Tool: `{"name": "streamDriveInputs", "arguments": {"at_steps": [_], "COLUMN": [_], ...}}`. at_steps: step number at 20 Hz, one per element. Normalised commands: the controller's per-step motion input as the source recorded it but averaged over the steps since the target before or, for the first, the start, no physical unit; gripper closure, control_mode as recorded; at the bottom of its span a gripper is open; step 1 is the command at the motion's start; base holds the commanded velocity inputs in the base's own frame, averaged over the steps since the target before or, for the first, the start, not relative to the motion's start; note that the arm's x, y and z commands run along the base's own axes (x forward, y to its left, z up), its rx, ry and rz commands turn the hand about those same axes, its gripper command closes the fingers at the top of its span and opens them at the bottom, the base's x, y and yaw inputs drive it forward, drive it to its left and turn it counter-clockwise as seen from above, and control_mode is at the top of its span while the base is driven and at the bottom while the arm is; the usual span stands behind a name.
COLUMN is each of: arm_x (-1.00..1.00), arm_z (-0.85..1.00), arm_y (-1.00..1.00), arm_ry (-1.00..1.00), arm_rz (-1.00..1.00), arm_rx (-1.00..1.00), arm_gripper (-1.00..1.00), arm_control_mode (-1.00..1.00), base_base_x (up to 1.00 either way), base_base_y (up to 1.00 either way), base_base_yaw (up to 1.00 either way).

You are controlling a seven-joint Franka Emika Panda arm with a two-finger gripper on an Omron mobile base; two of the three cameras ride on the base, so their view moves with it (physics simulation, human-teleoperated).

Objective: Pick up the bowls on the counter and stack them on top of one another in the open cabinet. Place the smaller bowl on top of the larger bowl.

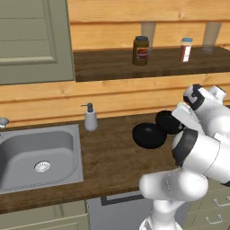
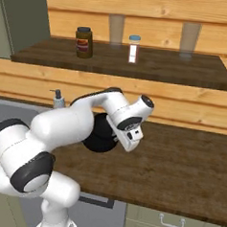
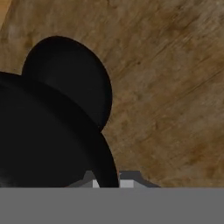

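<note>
One bowl sits on the counter (image 1: 108,157); the gripper holds the other above it.

- Even, soft, fairly bright light in all three views; no glare.
- The two glasses (image 1: 148,31) at the shelf's back wall look pale and washed out.
- The bowls (image 3: 48,131) read as flat black, almost without sheen.
- The worktop (image 3: 175,87) grain looks soft and smeared up close.
- Edges look coarse and blocky.

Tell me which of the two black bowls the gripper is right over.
The smaller bowl: its rim runs between the gripper fingers in the hand view. The larger bowl sits beyond it.
</note>
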Motion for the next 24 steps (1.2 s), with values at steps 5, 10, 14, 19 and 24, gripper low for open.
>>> {"name": "streamDriveInputs", "arguments": {"at_steps": [5, 10, 14, 19, 24], "arm_x": [0.1, 0.11, 0.11, 0.13, 0.19], "arm_z": [0.0, -0.19, -0.25, -0.18, -0.01], "arm_y": [0.96, 0.31, -0.09, -0.27, -0.14], "arm_ry": [0.17, 0.09, 0.0, 0.0, -0.01], "arm_rz": [0.14, 0.04, 0.0, -0.02, -0.06], "arm_rx": [0.0, 0.0, 0.0, 0.0, 0.0], "arm_gripper": [1.0, 1.0, 1.0, 1.0, 1.0], "arm_control_mode": [-1.0, -1.0, -1.0, -1.0, -1.0], "base_base_x": [0.0, 0.0, 0.0, 0.0, 0.0], "base_base_y": [0.0, 0.0, 0.0, 0.0, 0.0], "base_base_yaw": [0.0, 0.0, 0.0, 0.0, 0.0]}}
